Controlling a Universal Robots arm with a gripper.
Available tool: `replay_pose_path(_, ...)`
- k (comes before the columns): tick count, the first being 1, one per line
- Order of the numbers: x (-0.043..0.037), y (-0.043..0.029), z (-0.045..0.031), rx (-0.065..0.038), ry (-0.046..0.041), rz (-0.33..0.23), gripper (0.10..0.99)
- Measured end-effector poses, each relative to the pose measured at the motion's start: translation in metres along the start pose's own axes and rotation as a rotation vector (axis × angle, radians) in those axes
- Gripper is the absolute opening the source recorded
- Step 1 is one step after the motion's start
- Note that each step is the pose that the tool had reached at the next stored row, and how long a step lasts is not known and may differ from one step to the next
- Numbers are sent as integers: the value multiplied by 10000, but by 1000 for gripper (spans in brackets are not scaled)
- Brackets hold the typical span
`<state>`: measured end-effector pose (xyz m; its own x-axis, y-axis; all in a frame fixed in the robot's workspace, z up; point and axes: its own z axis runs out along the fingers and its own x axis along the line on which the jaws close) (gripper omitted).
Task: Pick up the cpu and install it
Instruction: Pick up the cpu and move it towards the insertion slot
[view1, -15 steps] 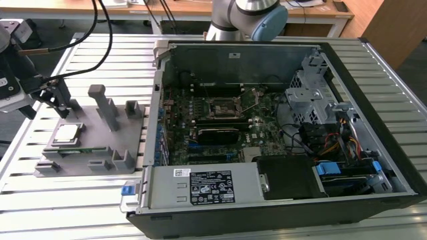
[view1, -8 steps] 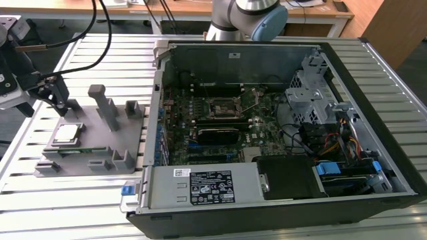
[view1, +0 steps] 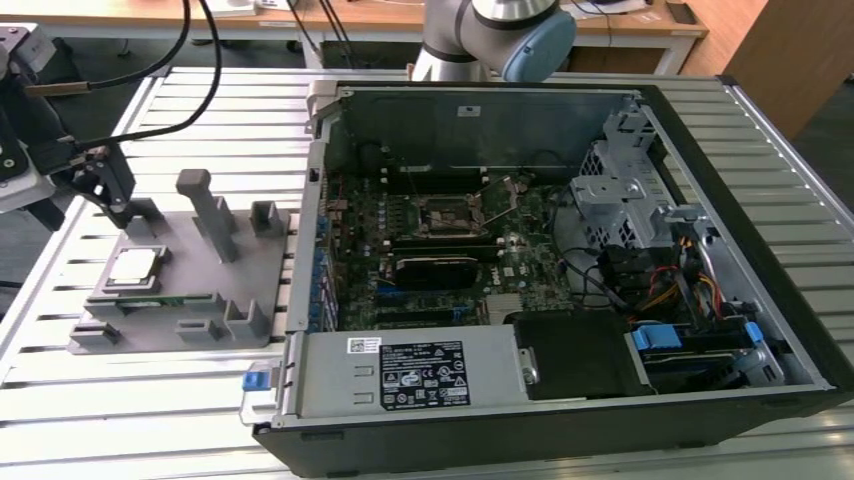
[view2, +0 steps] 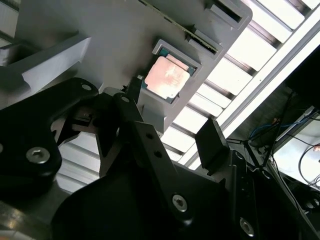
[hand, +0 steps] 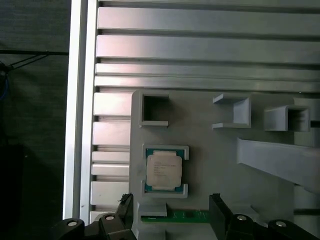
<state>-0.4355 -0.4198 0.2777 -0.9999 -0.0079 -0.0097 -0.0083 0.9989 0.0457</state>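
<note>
The cpu (view1: 134, 265) (view2: 167, 77) (hand: 163, 170), a small square chip with a silvery top, lies flat in a shallow pocket of the grey fixture block (view1: 267, 272) (hand: 210, 150) on the slatted table, at the exterior view's left. My gripper (view1: 114, 200) (view2: 170, 112) (hand: 171, 205) hangs just above the fixture beside the chip, open, with nothing between its black fingers (hand: 218, 207). It does not touch the chip. The black-framed socket (view1: 447, 215) sits on the motherboard inside the open computer case.
Upright grey posts (view1: 214, 215) rise from the fixture close to the gripper. A green memory strip (view1: 167, 299) (hand: 185, 215) lies in the fixture beside the chip. The grey case wall (view1: 310, 200) stands between fixture and motherboard. Cables and a drive cage (view1: 627, 190) crowd the case's right side.
</note>
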Motion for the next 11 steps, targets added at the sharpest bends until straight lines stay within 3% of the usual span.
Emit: replay_pose_path(11,-1,3,-76,-1,-2,-1,706)
